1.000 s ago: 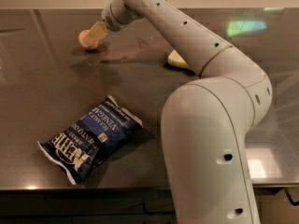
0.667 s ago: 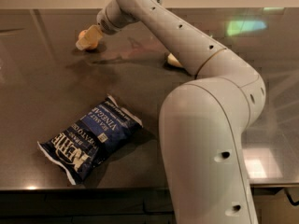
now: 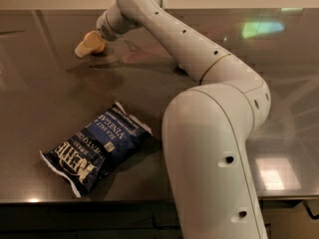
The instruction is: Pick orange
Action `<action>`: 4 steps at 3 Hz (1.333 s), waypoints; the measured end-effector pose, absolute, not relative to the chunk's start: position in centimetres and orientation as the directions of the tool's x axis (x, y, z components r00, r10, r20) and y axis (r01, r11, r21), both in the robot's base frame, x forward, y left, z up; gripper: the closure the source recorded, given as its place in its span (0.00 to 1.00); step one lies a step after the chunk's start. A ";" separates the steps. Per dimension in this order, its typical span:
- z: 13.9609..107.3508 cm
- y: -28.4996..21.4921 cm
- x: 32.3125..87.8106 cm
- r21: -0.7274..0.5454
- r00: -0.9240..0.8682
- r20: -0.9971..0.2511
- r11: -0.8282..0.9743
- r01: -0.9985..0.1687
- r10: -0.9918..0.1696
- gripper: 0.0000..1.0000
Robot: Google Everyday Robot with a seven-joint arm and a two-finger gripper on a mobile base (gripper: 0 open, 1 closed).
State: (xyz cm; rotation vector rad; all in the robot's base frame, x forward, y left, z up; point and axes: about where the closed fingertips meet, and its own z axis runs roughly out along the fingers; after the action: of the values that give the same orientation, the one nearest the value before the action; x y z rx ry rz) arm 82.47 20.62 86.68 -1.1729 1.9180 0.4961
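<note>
The orange shows in the camera view at my gripper's tip; it is partly hidden by the fingers. My gripper (image 3: 88,44) is tan-tipped and sits at the far left of the dark tabletop (image 3: 45,98), low over the surface, at the end of my white arm (image 3: 189,49). The arm reaches from the lower right up across the table. Nothing else can be seen in the gripper.
A blue chip bag (image 3: 97,146) lies flat near the table's front edge, left of my arm's large base link (image 3: 212,153). The front edge runs along the bottom of the view. A bright reflection (image 3: 261,29) lies at the far right.
My arm has swung left and the gripper has moved a little left and nearer. The pale yellow sponge seen earlier beside the arm is now hidden behind it. The chip bag has not moved.
</note>
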 end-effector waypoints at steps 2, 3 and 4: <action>85.9 21.8 82.6 -0.047 -0.255 -0.792 0.472 -0.880 -0.554 0.77; 87.1 20.2 81.9 -0.043 -0.260 -0.791 0.474 -0.879 -0.554 0.98; 89.3 17.8 80.6 -0.047 -0.255 -0.793 0.474 -0.879 -0.553 1.00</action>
State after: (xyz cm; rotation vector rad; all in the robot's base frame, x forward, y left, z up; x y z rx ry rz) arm 80.65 17.82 89.25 -1.1897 1.9414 0.5302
